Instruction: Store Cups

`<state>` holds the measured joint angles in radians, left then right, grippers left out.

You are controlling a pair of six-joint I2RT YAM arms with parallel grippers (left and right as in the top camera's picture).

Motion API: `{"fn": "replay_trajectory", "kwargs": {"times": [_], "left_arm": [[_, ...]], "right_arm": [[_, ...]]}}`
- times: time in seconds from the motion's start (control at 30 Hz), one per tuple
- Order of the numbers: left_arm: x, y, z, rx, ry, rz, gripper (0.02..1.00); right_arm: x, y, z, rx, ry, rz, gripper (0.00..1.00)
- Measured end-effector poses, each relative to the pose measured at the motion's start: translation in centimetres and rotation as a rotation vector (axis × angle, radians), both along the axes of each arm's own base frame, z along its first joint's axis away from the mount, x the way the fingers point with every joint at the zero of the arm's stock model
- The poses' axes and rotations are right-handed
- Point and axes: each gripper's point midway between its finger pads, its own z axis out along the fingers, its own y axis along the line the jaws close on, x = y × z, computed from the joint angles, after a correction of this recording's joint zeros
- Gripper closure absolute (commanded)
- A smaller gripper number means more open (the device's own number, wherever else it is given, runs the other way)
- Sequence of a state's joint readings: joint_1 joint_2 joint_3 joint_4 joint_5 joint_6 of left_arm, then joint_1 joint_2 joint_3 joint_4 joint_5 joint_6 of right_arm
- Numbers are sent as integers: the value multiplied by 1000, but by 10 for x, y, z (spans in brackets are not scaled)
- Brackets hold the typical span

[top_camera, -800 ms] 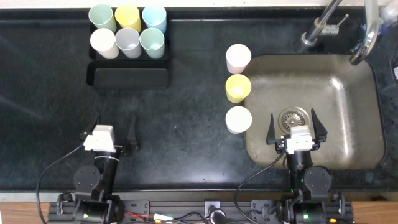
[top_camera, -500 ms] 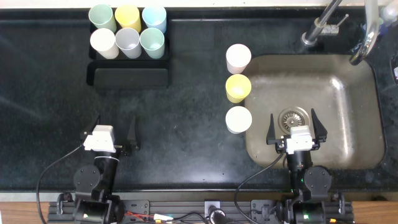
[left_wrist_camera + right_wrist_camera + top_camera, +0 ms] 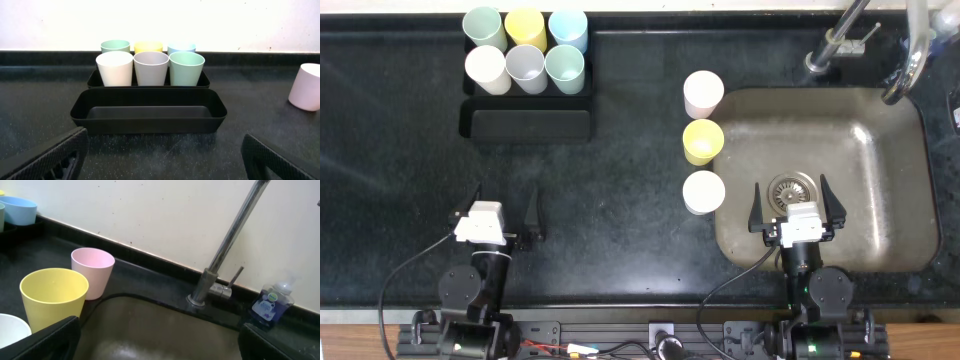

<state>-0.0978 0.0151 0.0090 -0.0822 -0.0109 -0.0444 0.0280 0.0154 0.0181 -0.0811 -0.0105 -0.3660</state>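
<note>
Three loose cups stand in a column on the dark counter beside the sink's left rim: a pink cup [image 3: 703,93] [image 3: 93,272] [image 3: 306,86], a yellow cup [image 3: 703,141] [image 3: 54,299] and a white cup [image 3: 703,192] [image 3: 11,330]. At the back left, a black tray [image 3: 472,92] holds several cups [image 3: 527,68] [image 3: 152,67]. In front of it lies an empty black tray [image 3: 526,124] [image 3: 148,111]. My left gripper [image 3: 504,212] [image 3: 165,152] is open near the front edge, facing the trays. My right gripper [image 3: 790,203] [image 3: 160,342] is open over the sink.
A steel sink [image 3: 880,150] with a drain [image 3: 791,187] fills the right side. A tap [image 3: 835,38] [image 3: 225,245] rises behind it. A blue soap bottle [image 3: 271,305] stands at the back right. Bare dark counter [image 3: 620,200] lies between the trays and the loose cups.
</note>
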Motion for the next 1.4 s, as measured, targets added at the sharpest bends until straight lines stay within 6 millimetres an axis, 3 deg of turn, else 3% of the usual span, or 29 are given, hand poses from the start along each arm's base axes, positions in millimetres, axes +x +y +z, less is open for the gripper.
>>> {"fn": "replay_trajectory", "kwargs": {"times": [1.4], "left_arm": [[0, 0, 0, -22, 2, 2, 18]], "right_arm": [[0, 0, 0, -1, 0, 0, 3]]}}
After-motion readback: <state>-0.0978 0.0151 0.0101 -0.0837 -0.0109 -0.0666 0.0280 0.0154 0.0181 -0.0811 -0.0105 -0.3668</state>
